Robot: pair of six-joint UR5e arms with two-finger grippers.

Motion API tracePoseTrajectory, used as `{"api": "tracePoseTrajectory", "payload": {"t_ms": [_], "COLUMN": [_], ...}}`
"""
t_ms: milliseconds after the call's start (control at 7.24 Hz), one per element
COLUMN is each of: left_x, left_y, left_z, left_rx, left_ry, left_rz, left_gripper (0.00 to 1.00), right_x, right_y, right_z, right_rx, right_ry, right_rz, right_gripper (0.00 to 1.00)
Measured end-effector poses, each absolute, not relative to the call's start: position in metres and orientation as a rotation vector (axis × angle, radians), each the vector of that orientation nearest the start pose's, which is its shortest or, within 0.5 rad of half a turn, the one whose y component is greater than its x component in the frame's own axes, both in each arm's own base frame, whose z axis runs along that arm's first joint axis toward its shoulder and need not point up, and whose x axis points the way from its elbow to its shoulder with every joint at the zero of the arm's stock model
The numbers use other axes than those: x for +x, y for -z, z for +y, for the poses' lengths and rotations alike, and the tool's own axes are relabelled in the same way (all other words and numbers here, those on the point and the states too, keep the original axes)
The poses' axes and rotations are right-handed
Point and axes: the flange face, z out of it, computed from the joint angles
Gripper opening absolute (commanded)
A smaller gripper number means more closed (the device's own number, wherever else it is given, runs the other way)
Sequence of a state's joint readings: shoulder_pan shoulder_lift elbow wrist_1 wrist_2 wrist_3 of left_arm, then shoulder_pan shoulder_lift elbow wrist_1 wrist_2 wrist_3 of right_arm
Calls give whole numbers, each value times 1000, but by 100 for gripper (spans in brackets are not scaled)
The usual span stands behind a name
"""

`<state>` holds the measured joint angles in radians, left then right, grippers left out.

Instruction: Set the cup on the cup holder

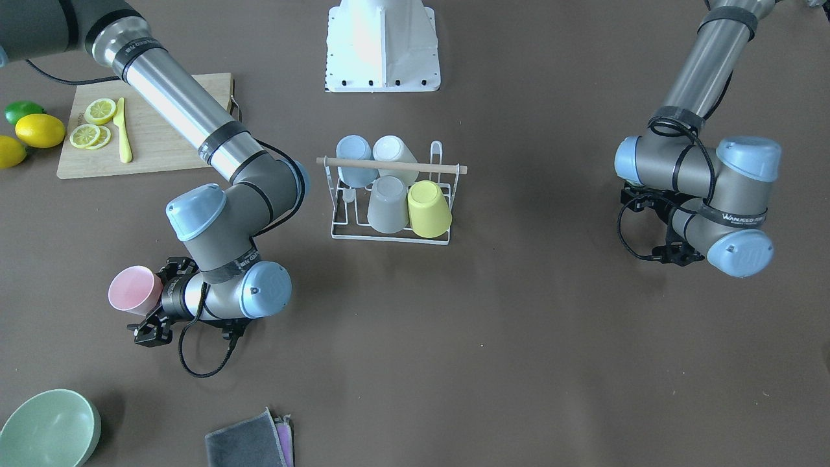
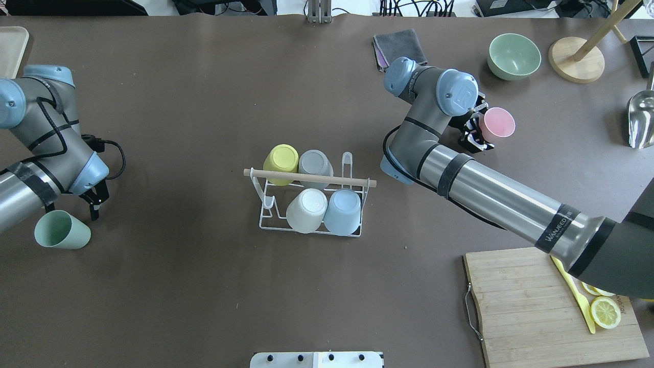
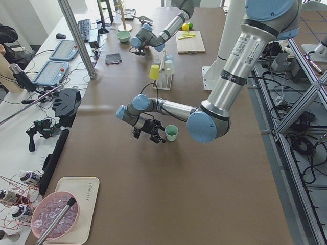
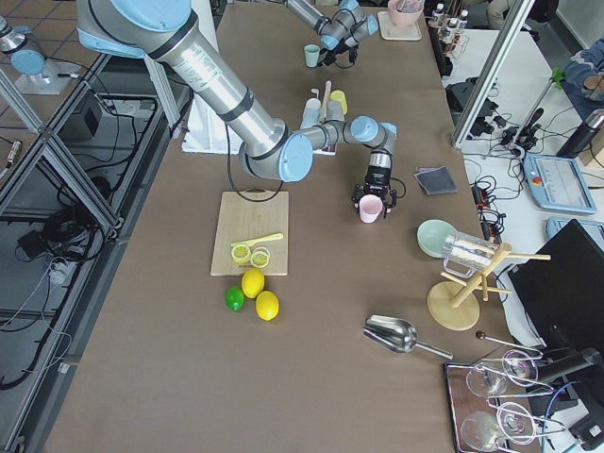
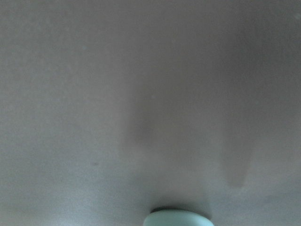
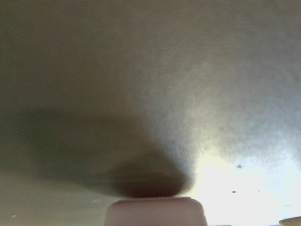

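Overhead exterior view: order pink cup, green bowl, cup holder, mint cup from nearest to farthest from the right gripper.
1. pink cup, at the right gripper
2. green bowl, far edge
3. cup holder, table centre
4. mint cup, far left

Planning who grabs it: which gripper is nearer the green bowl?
Right. The right gripper is near the bowl, at the pink cup; the left gripper is far across the table, past the rack.
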<state>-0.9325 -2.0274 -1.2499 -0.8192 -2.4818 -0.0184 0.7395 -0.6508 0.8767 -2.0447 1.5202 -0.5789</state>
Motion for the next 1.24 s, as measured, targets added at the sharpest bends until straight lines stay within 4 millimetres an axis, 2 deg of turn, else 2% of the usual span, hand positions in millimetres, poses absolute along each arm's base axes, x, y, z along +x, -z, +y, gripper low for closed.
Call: {"api": "tracePoseTrajectory", "payload": {"t_ms": [138,276,414,552,690,829,967,1243], "left_x": [328,329,330,330,328,327,327,329], "left_y": [-599,-600,-602,-603,-605,-605,-606,-609], "left_z": [-531,-530,-527,-523,-519,-517,-515,-514], "left_rx": [-829,-834,-845,-862,-885,-901,-909,-920], "left_ry": [-282,-282,-285,-300,-320,-332,-335,-333], "left_rz": [650,647,644,649,661,669,674,680], "left_gripper": [98,98,98,98,98,98,98,98], "right_x": [-492,-491,-489,-488,-486,-479,-464,-407], "right_y": [-457,-459,-459,-458,-454,-449,-444,-431], "right_z": [-636,-636,-636,-637,-639,-641,-641,-632], "right_rx": [-261,-262,-262,-259,-255,-252,-244,-180], "right_ry": [1410,1411,1412,1410,1407,1399,1392,1371], "right_rz": [88,88,87,87,85,83,78,46], "right_gripper": [100,86,45,8,0,0,0,0]}}
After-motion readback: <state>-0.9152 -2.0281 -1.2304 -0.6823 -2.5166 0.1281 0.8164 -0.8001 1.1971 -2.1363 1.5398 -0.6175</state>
